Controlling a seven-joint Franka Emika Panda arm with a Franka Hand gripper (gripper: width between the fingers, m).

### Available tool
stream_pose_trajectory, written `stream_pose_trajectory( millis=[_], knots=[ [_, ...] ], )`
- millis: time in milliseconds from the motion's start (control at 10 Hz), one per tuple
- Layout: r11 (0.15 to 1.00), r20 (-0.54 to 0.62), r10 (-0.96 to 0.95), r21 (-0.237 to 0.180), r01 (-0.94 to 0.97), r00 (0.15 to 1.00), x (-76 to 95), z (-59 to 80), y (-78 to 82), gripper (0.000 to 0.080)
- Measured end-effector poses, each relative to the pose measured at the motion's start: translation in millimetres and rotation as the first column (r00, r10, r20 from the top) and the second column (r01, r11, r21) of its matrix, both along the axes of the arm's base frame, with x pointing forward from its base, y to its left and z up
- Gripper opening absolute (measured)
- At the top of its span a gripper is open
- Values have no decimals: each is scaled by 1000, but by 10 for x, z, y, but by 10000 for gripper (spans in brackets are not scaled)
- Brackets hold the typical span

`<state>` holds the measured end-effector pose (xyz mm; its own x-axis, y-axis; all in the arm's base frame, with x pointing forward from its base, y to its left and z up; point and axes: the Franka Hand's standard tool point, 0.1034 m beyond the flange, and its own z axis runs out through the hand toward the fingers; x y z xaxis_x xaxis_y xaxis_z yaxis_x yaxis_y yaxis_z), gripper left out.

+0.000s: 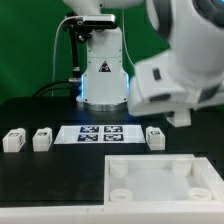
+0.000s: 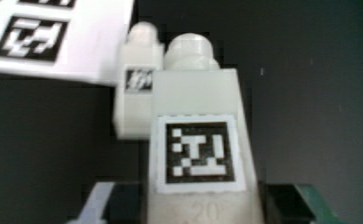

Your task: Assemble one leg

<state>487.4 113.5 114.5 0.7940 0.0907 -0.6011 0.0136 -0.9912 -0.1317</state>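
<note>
**Desk inspection: leg at the hand**

I note a black desk (image 1: 40,180) before a green backdrop (image 1: 30,50). One leg (image 2: 196,140) sits between the fingers (image 2: 110,202) of the hand (image 2: 199,203). I cannot tell whether they pinch it. A second leg (image 2: 139,80) lies just beside it, near the marker board (image 2: 36,30).

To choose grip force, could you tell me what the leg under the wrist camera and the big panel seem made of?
The leg: probably hard white plastic, matte, with smoothly rounded moulded edges; its tag looks like a printed sticker. The panel: seemingly the same matte white plastic, with moulded round sockets; painted wood cannot be excluded.
</note>
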Motion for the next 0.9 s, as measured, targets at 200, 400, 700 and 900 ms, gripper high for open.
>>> stream_pose_trajectory(
  millis=[200, 400, 700, 900],
  knots=[
    [1000, 232, -27, -2, 28, 972, 174, 262, -50, 291],
    [999, 411, -44, 0, 49, 911, 212, 194, -61, 291],
    [999, 674, -43, 12, 47, 737, 481, 225, -44, 292],
    [1000, 801, -29, 21, 21, 598, 859, 467, -147, 292]
  ],
)
